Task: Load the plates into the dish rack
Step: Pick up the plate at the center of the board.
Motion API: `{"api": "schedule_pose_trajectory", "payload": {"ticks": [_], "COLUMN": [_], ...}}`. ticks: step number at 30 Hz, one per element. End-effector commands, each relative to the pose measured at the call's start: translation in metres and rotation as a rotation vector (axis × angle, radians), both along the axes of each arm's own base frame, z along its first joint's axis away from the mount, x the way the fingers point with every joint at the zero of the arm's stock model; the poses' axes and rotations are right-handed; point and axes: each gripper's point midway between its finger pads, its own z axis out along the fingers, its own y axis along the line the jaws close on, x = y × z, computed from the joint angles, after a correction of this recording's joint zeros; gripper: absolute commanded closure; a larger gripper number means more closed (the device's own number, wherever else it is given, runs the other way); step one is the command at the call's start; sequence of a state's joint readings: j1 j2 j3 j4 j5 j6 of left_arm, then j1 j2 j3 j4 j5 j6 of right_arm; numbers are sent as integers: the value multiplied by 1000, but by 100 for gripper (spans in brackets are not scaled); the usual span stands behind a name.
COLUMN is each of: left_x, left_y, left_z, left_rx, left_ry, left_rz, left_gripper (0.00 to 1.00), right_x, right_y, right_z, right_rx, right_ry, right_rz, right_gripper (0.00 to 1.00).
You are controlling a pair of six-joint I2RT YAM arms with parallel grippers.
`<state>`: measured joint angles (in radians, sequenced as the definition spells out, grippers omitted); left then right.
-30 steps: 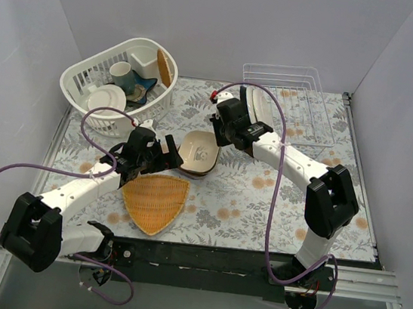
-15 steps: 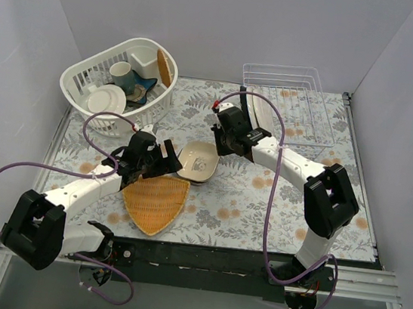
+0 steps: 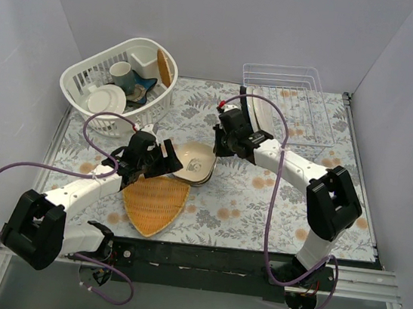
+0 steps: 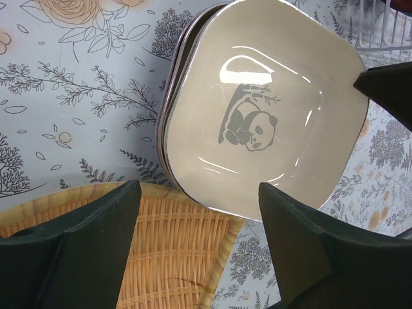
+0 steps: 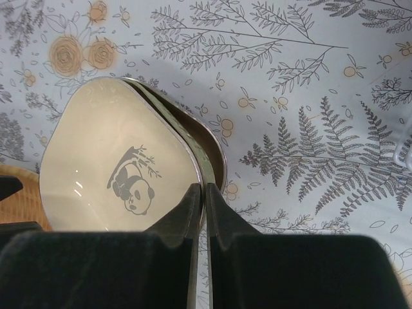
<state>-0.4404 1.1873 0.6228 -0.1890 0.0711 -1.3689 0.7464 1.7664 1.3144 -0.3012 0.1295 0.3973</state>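
The cream rounded-square plate (image 3: pixel 192 162) (image 4: pixel 270 109) (image 5: pixel 109 161), printed with a panda, is tilted up off a small stack of plates (image 5: pixel 215 164) (image 4: pixel 168 129) at the table's middle. My right gripper (image 3: pixel 213 149) (image 5: pixel 204 193) is shut on the cream plate's rim. My left gripper (image 3: pixel 174 158) (image 4: pixel 198 193) is open at the plate's opposite edge, its fingers apart from it, above the orange woven tray. The dish rack (image 3: pixel 298 98) stands at the back right, with a white plate (image 3: pixel 261 114) upright at its left side.
The orange woven tray (image 3: pixel 154 205) (image 4: pixel 161 251) lies just in front of the stack and touches its near edge. A white slotted basket (image 3: pixel 94 79) with cups and a round plate sits at the back left. Grey walls close in three sides.
The right gripper has tipped the cream plate up and drawn it slightly toward the left arm. The left gripper's fingers have come closer together and moved nearer the plate.
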Motion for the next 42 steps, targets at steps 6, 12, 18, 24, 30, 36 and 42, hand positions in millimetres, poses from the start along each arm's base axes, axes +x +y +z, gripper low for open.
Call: {"api": "schedule_pose_trajectory", "payload": {"ticks": [6, 12, 18, 24, 30, 36, 42], "left_x": [1, 3, 6, 11, 18, 19, 18], "left_y": [1, 0, -3, -11, -20, -20, -18], "left_z": [8, 7, 7, 13, 17, 17, 16], "left_rx": [-11, -16, -31, -84, -126, -125, -121], "left_ry": [-24, -22, -24, -34, -36, -35, -34], "left_rz": [5, 4, 10, 13, 8, 10, 15], "left_gripper": [27, 27, 29, 44, 72, 100, 100], "right_x": [15, 14, 8, 6, 4, 2, -1], "right_y": [6, 5, 9, 11, 12, 13, 11], "right_z": [66, 70, 66, 60, 57, 46, 30], "right_rx": [213, 271, 304, 318, 320, 305, 271], "right_ry": [-85, -56, -22, 2, 15, 40, 67], "right_rz": [-69, -60, -21, -7, 5, 19, 26], "right_gripper": [99, 99, 99, 99, 99, 99, 88]}}
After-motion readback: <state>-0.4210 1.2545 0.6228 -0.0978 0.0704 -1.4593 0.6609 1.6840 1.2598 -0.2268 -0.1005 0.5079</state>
